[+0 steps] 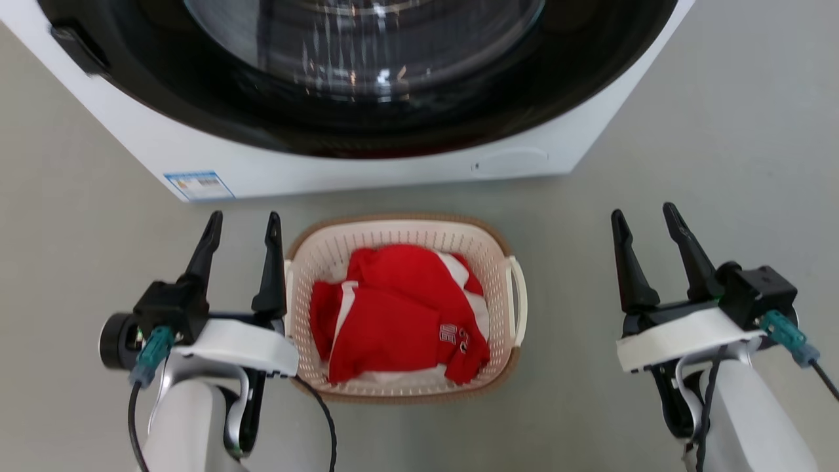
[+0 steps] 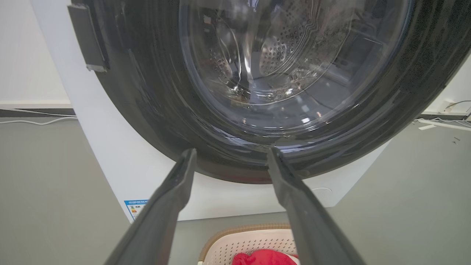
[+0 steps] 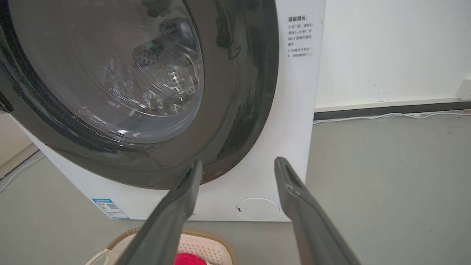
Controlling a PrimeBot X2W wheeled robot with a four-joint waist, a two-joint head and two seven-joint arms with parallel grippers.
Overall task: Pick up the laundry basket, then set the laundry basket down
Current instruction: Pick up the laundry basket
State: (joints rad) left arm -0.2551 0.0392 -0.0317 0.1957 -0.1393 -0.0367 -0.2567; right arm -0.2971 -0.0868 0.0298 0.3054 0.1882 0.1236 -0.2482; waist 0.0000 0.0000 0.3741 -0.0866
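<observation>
**Open grippers on either side of a basket, before the lift**

Nearest the camera, the left gripper (image 1: 244, 216) and the right gripper (image 1: 643, 211) point toward the washing machine. Both have their fingers spread wide, with nothing between them. The left gripper's inner finger (image 1: 271, 269) stands just beside the basket's left wall. The right gripper is well apart from the basket's right side. Between the two, on the grey floor (image 1: 688, 164), the laundry basket (image 1: 393, 235) sits upright, holding a red garment (image 1: 400, 308) over something white. Its white right handle (image 1: 518, 298) is in plain sight; the left handle is mostly hidden behind the finger. Beyond the basket stands the washing machine (image 1: 367, 164), its round glass door (image 2: 279, 66) facing the robot. The pick-up appears not yet begun. A sound lift probably requires each gripper to close on its own side handle, with the right one travelling inward first. Both should then rise together, so the basket stays level and clear of the machine's front.
</observation>
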